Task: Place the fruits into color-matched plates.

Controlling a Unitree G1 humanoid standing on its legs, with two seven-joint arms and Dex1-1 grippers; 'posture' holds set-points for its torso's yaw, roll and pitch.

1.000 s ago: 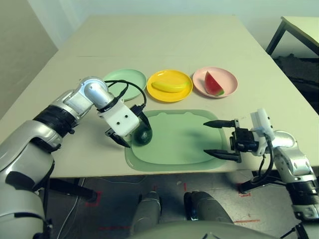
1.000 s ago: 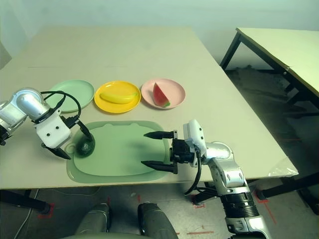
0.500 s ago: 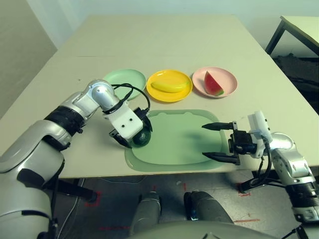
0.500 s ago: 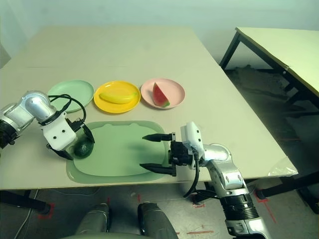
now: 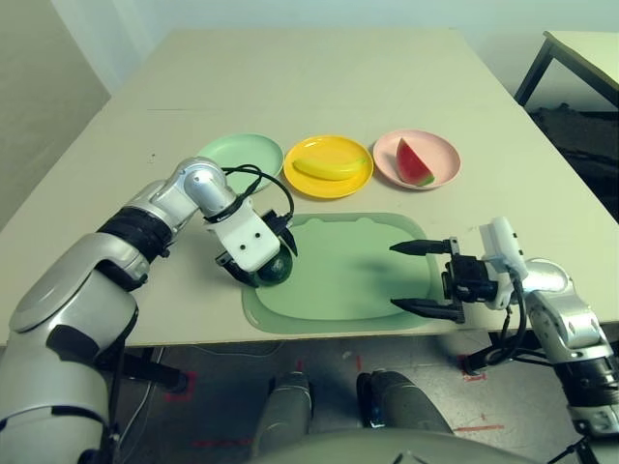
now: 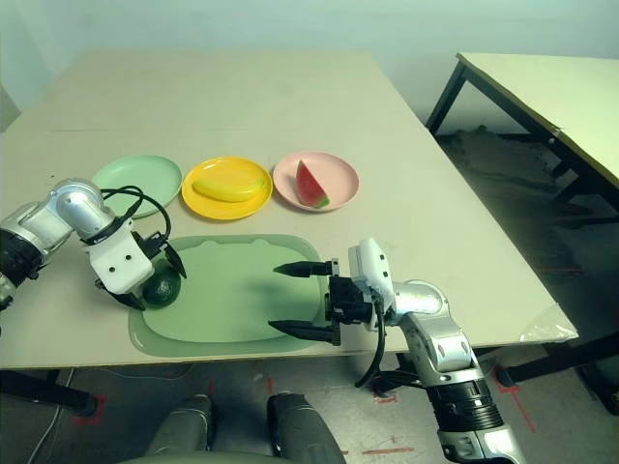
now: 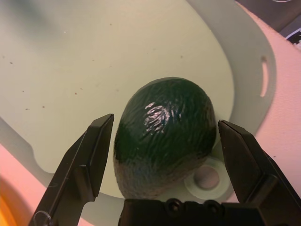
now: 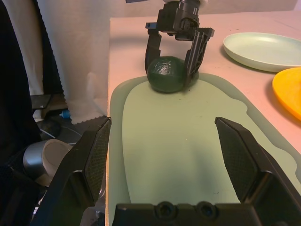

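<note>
Since a second ago our left gripper [image 5: 268,268] lowered around avocado [image 7: 164,134] on cutting board [image 5: 358,280]; fingers apart, straddling it. Right gripper [image 5: 422,277] idle, fingers apart. Grasp step; next we close, carry to green plate [image 5: 242,153].

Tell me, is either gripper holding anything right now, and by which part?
Nothing is held. The left gripper straddles the avocado on the cutting board, fingers open on either side of it. The right gripper is open and empty.
</note>
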